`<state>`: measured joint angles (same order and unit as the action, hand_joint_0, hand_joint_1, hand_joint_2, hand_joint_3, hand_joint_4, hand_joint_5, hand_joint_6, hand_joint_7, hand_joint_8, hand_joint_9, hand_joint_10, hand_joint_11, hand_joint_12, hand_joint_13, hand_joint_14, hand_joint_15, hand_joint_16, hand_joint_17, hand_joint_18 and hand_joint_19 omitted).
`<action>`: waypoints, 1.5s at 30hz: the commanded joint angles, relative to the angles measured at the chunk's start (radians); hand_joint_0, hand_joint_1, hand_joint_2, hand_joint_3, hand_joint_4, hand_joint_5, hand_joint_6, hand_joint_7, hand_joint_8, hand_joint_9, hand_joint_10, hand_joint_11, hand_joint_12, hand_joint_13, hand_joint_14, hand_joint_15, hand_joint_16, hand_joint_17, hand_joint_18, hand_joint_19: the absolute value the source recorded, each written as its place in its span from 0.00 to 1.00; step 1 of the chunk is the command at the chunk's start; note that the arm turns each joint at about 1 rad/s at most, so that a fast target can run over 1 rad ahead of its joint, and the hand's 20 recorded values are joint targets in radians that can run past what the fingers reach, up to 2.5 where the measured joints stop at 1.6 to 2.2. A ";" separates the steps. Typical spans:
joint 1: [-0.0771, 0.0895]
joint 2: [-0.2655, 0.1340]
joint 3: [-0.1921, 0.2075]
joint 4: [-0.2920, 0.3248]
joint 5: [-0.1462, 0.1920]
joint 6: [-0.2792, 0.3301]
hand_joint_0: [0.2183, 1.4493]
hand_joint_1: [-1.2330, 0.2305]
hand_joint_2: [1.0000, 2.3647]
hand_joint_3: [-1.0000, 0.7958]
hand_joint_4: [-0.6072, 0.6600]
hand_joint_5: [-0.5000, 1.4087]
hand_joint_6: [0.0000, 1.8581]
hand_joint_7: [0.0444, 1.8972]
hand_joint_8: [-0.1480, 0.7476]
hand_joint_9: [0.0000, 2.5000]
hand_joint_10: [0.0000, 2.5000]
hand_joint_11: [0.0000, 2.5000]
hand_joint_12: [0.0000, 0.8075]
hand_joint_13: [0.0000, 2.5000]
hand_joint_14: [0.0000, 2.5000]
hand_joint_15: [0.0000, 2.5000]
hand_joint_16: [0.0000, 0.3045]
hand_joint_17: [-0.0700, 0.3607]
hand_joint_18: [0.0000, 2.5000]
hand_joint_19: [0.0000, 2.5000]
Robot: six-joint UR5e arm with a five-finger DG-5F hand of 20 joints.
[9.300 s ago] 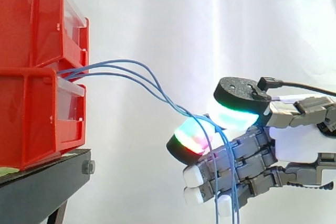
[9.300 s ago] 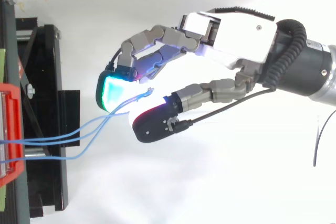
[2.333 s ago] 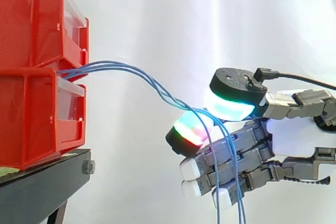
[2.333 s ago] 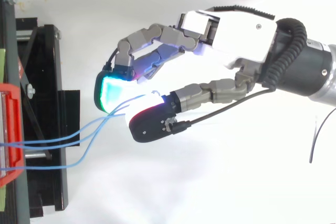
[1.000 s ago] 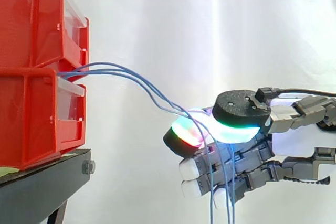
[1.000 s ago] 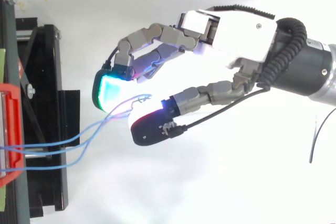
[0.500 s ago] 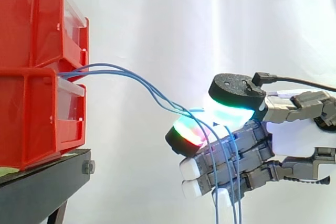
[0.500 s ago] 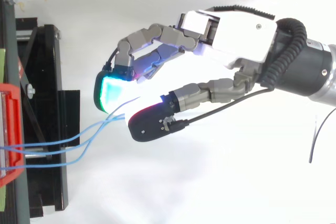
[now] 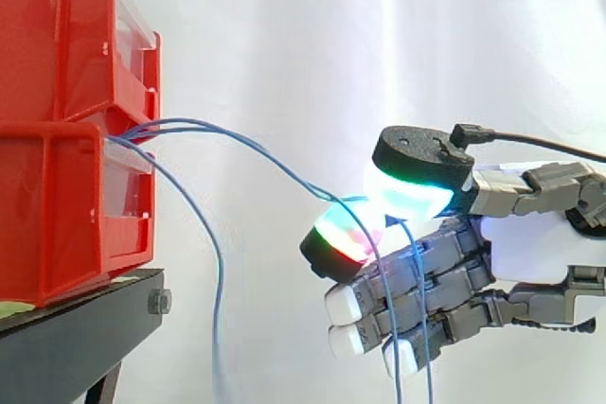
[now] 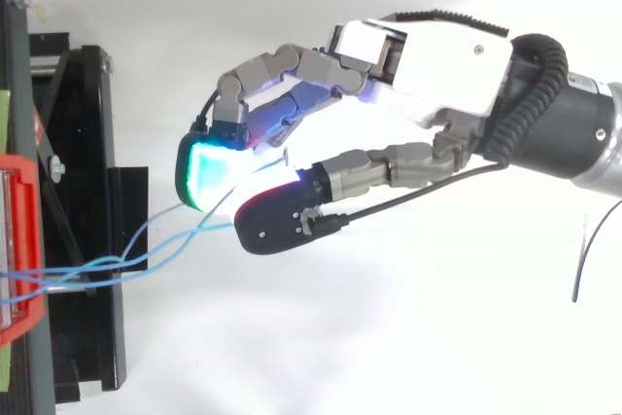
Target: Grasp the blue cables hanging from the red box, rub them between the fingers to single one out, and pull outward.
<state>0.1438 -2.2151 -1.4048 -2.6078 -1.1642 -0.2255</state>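
**Hand pinching two blue cables, one cable hanging free**

The hand (image 9: pixel 530 253) is positioned right of the red box (image 9: pixel 57 130), well apart from it, with its fingers curled. Two pads (image 9: pixel 407 198), one glowing cyan-green and one red-green, are closed on the blue cables (image 9: pixel 256 147). Two cables arc from the box front, where the upper and lower bins meet, to the pinch, then drop past the lower fingers. A third cable (image 9: pixel 217 281) hangs down from the same place, just beside the black stand (image 9: pixel 76 328), clear of the hand. In the top view, the cables cross over the stand.
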 commanded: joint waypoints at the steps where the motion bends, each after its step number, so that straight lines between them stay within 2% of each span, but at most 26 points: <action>1: 0.000 0.000 0.000 0.000 0.000 0.000 0.27 0.44 0.00 0.30 0.66 0.19 0.40 0.54 0.45 0.32 0.00 0.12 0.41 0.29 0.00 0.11 0.13 0.37 0.29 0.19; 16: 0.000 0.000 0.001 0.000 0.000 0.000 0.32 0.39 0.01 0.35 0.65 0.19 0.40 0.55 0.44 0.33 0.00 0.12 0.40 0.29 0.00 0.11 0.13 0.36 0.29 0.19; 21: -0.001 0.000 0.001 0.000 0.000 0.000 0.32 0.36 0.01 0.40 0.62 0.19 0.42 0.54 0.45 0.33 0.00 0.12 0.40 0.30 0.00 0.11 0.13 0.36 0.29 0.19; 29: 0.000 0.000 0.001 -0.002 0.000 0.000 0.30 0.34 0.01 0.49 0.64 0.19 0.45 0.53 0.46 0.34 0.00 0.12 0.41 0.31 0.00 0.10 0.14 0.38 0.30 0.17; 35: -0.001 0.000 0.001 -0.002 0.000 0.000 0.30 0.32 0.01 0.56 0.59 0.21 0.44 0.59 0.48 0.38 0.00 0.11 0.46 0.32 0.00 0.09 0.16 0.42 0.34 0.15; 41: -0.001 0.000 0.001 -0.018 0.000 -0.002 0.30 0.31 0.00 0.57 0.54 0.22 0.43 0.60 0.48 0.40 0.00 0.11 0.47 0.33 0.00 0.09 0.17 0.43 0.35 0.15; 45: -0.001 0.000 0.001 -0.038 0.018 -0.002 0.30 0.31 0.00 0.57 0.53 0.22 0.43 0.60 0.47 0.39 0.00 0.11 0.48 0.31 0.00 0.08 0.17 0.43 0.35 0.14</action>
<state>0.1434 -2.2151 -1.4036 -2.6344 -1.1571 -0.2269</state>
